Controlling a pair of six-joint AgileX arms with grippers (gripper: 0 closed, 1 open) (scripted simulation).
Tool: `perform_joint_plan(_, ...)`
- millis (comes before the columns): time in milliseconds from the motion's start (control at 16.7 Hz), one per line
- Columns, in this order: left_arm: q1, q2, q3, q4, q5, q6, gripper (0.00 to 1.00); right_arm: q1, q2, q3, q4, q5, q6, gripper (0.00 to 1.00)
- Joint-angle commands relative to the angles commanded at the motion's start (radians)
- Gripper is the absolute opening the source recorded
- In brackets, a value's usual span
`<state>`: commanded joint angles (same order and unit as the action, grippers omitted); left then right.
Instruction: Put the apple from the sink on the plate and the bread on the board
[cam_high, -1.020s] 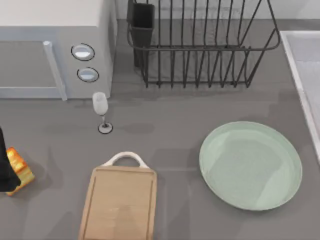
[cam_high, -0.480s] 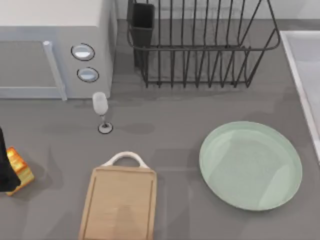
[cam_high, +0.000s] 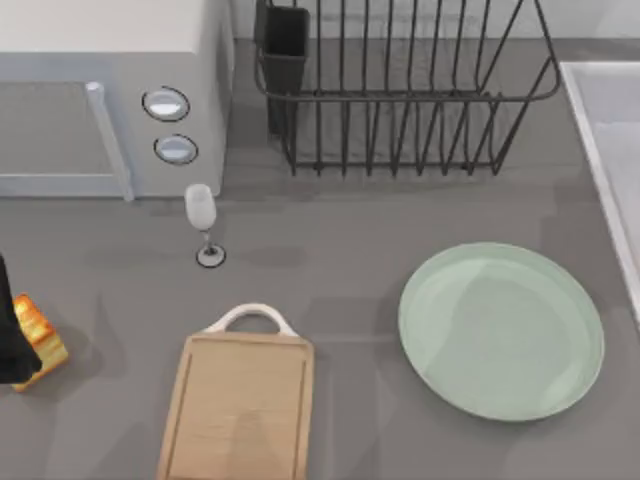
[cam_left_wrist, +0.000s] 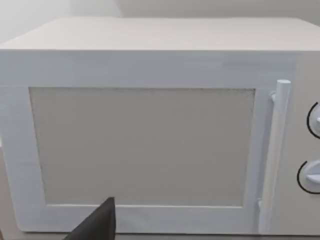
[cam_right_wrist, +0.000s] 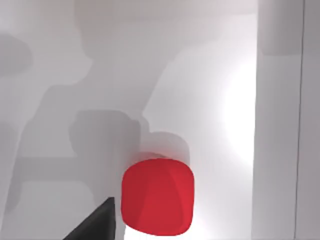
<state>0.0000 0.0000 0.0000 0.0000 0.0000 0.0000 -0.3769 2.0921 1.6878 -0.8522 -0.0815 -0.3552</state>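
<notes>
One dark finger (cam_right_wrist: 97, 222) shows beside the apple (cam_right_wrist: 157, 196); grip state unclear.

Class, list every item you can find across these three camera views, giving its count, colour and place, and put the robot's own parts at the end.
microwave: one, white, back left of the table
dish rack: one, dark wire, back centre
wine glass: one, clear, upright in front of the microwave
board: one, light wood with white handle, front centre-left
plate: one, pale mint green, front right, bare
bread: one, golden-orange, far left edge
sink: one, pale grey, right edge
apple: one, bright red, in the sink
left gripper: one, black, at the bread
right gripper: one, dark finger, beside the apple
</notes>
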Motion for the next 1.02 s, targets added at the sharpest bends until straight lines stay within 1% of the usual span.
perform_joint_plan(120,0.0,0.0,0.0,0.0,0.0,0.0,1.0,0.001,0.047,-0.03,0.068,0.004,0.001,1.0)
perform_joint_plan(300,0.0,0.0,0.0,0.0,0.0,0.0,1.0,0.024,0.183,-0.089,0.147,0.036,0.024,1.0)
perform_joint_plan(540,0.0,0.0,0.0,0.0,0.0,0.0,1.0,0.056,0.344,-0.144,0.196,0.081,0.057,1.0)
perform_joint_plan(900,0.0,0.0,0.0,0.0,0.0,0.0,1.0,0.061,0.364,-0.151,0.201,0.087,0.062,1.0)
perform_joint_plan(1020,0.0,0.0,0.0,0.0,0.0,0.0,1.0,0.061,0.364,-0.151,0.201,0.087,0.062,0.85)
